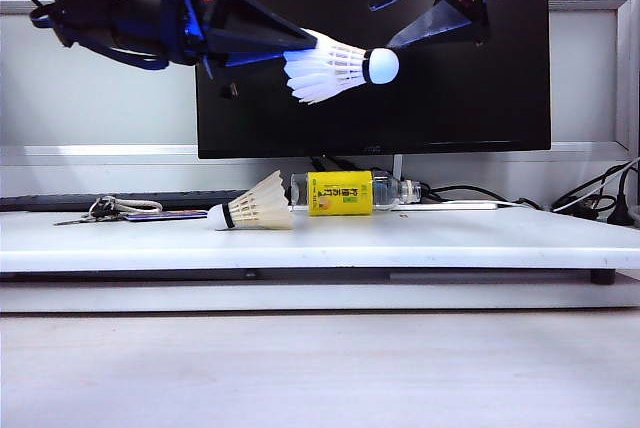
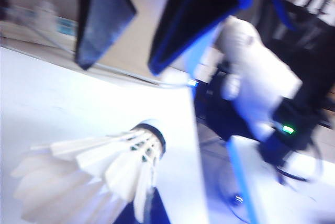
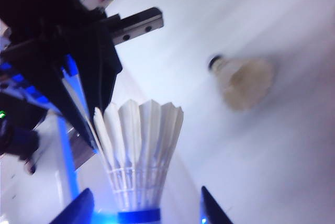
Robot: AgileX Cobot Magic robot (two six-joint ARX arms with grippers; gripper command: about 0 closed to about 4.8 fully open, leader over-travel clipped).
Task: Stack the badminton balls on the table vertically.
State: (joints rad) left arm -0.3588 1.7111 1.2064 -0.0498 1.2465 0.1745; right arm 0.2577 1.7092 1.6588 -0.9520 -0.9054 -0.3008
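Observation:
One badminton ball (image 1: 330, 68) hangs high above the table (image 1: 450, 238), cork tip pointing right. My left gripper (image 1: 290, 53) is shut on its feathers (image 2: 104, 166); in the left wrist view only a dark finger (image 2: 142, 212) shows under them. My right gripper (image 1: 385, 26) stands open by the cork. In the right wrist view its dark fingertips (image 3: 78, 208) flank the banded end of that ball (image 3: 138, 145) without touching it. The other badminton ball (image 1: 255, 206) lies on its side on the table, also seen in the right wrist view (image 3: 243, 80).
A clear bottle with a yellow label (image 1: 345, 193) lies just behind the resting ball. Keys and a card (image 1: 120, 211) sit at the back left. A black monitor (image 1: 450, 98) stands behind, with cables (image 1: 600, 203) at the right.

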